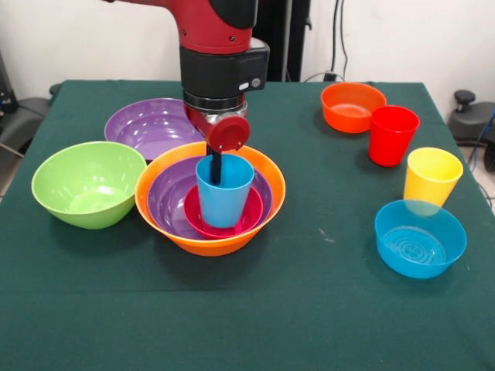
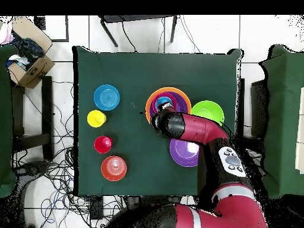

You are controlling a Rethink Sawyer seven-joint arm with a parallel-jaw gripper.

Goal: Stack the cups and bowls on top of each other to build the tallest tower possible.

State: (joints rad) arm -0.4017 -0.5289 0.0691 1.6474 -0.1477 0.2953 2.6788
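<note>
While my gripper [image 1: 216, 174] hangs straight over the tower [image 1: 209, 202], one dark finger reaching down inside the upright blue cup [image 1: 224, 193] in the nested bowls, I cannot tell whether it grips the rim.

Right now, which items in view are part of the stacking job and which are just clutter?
Job: tower holding blue cup, green bowl, purple bowl, small orange bowl, red cup, yellow cup, blue bowl.
Clutter: cardboard box, floor cables.
</note>
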